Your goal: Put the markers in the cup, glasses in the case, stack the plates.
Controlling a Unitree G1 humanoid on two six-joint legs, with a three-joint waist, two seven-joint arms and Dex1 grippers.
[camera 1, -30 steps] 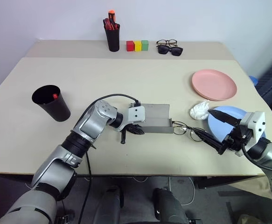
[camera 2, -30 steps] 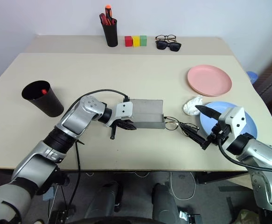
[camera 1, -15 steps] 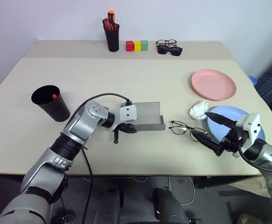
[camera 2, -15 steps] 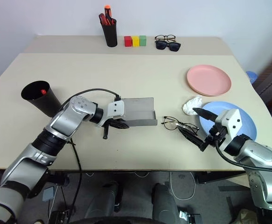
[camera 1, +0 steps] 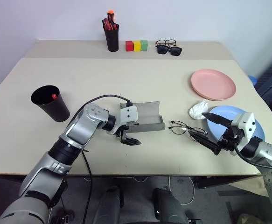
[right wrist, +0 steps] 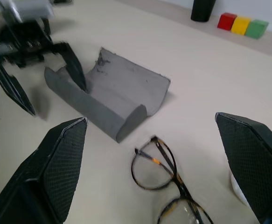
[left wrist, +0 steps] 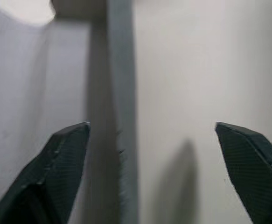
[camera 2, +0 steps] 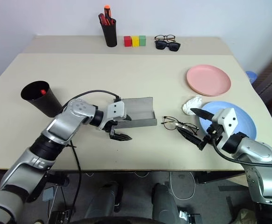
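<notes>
The grey case (camera 1: 145, 116) lies open at the table's middle. My left gripper (camera 1: 130, 134) is open at its left end, astride the front wall (left wrist: 122, 93), with one finger inside the shell and the other over the table. The wire-frame glasses (camera 1: 182, 127) lie on the table just right of the case. My right gripper (camera 1: 202, 123) hovers open right of them, nothing between its fingers. The black cup (camera 1: 49, 102) stands at the left with a red marker (camera 1: 54, 96) showing inside. The pink plate (camera 1: 213, 84) and the blue plate (camera 1: 236, 119) lie apart at the right.
A crumpled white wad (camera 1: 199, 109) lies between the two plates. At the back stand a black pen holder (camera 1: 112, 35) with red pens, three coloured blocks (camera 1: 136, 45) and two more pairs of glasses (camera 1: 168, 46).
My left gripper, shut on the case's front wall, pulled the case left away from the glasses, then opened and let go. The right gripper has stayed in place, open.
</notes>
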